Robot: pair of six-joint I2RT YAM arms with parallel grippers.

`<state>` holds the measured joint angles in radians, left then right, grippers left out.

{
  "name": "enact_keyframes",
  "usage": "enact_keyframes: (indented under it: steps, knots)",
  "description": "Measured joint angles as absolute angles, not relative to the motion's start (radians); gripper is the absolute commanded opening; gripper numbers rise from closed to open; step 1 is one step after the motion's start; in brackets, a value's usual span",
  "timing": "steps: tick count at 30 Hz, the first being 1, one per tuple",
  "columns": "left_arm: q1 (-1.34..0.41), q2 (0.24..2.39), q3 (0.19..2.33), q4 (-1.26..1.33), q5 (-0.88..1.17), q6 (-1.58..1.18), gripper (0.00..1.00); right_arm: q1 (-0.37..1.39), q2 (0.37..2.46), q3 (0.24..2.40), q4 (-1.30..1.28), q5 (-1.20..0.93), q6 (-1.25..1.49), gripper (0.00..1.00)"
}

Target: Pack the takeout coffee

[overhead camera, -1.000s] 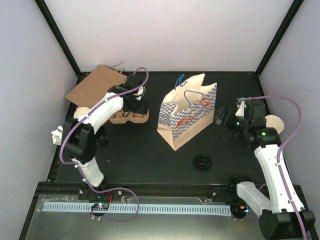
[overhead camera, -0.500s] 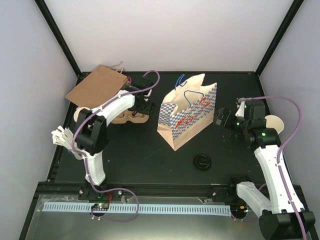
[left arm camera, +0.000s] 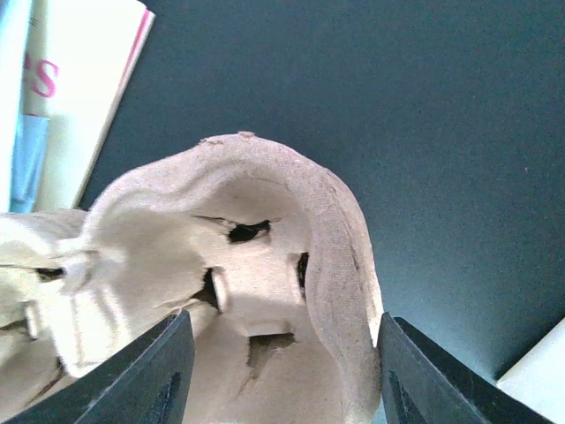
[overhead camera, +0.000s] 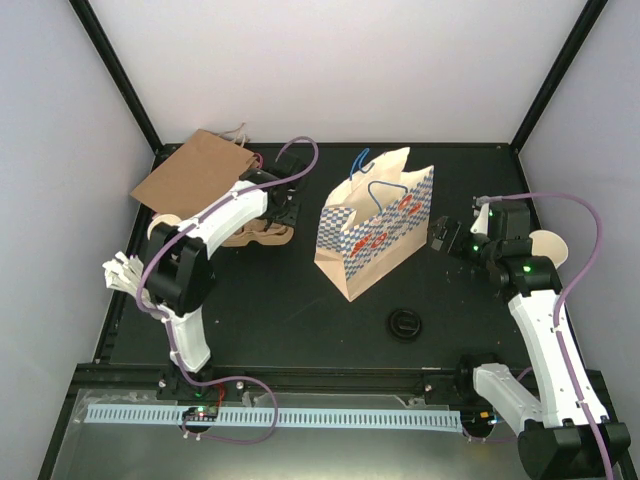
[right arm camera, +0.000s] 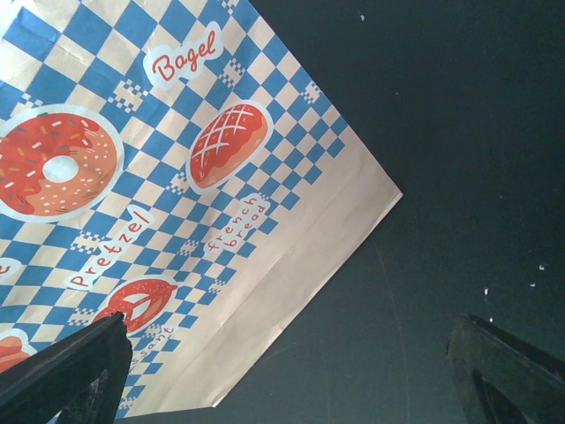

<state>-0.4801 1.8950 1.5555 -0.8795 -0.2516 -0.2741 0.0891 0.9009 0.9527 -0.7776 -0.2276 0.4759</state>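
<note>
A brown pulp cup carrier [overhead camera: 250, 235] lies at the back left, and its rounded end [left arm camera: 256, 265] fills the left wrist view. My left gripper [overhead camera: 283, 208] [left arm camera: 282, 353] is closing around that end, with one finger [left arm camera: 424, 371] pressed against the rim. One takeout coffee shows as a black round lid [overhead camera: 405, 323] on the mat at front centre. The blue-and-white checked bag [overhead camera: 375, 225] [right arm camera: 177, 177] stands open mid-table. My right gripper [overhead camera: 443, 238] [right arm camera: 291, 353] hangs open beside the bag's right side, holding nothing.
A flat brown paper bag [overhead camera: 195, 168] lies at the back left corner. White napkins [overhead camera: 125, 270] sit at the left edge. Cream paper cups stand at the left edge [overhead camera: 160, 227] and the right edge [overhead camera: 548, 246].
My left gripper stayed at the carrier's right end and its jaws narrowed around it. The left elbow moved slightly right. The right arm stayed still.
</note>
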Motion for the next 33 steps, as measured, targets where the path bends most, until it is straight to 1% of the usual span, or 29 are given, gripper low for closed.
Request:
enact_keyframes:
  steps: [3, 5, 10, 13, 14, 16, 21, 33]
  knots:
    - [-0.48, 1.862, 1.555, -0.881, -0.27, -0.274, 0.56, 0.089, 0.901, 0.949, -0.777, -0.229, 0.476, 1.0]
    - [-0.48, 1.845, 1.555, -0.883, -0.283, -0.274, 0.49, 0.089, 0.901, 0.948, -0.777, -0.231, 0.476, 1.0]
    - [-0.48, 1.838, 1.554, -0.884, -0.289, -0.274, 0.21, 0.089, 0.9, 0.947, -0.777, -0.237, 0.476, 1.0]
    - [-0.48, 1.838, 1.554, -0.886, -0.284, -0.273, 0.07, 0.089, 0.899, 0.947, -0.777, -0.24, 0.476, 1.0]
    - [-0.48, 1.838, 1.554, -0.888, -0.283, -0.274, 0.03, 0.089, 0.898, 0.947, -0.777, -0.24, 0.476, 1.0]
    - [-0.48, 1.836, 1.554, -0.896, -0.284, -0.276, 0.02, 0.089, 0.897, 0.947, -0.777, -0.241, 0.476, 1.0]
    - [-0.48, 1.792, 1.554, -0.927, -0.295, -0.27, 0.02, 0.089, 0.896, 0.947, -0.777, -0.247, 0.476, 1.0]
    - [-0.48, 1.662, 1.62, -1.056, -0.408, -0.262, 0.02, 0.089, 0.891, 0.947, -0.777, -0.259, 0.476, 1.0]
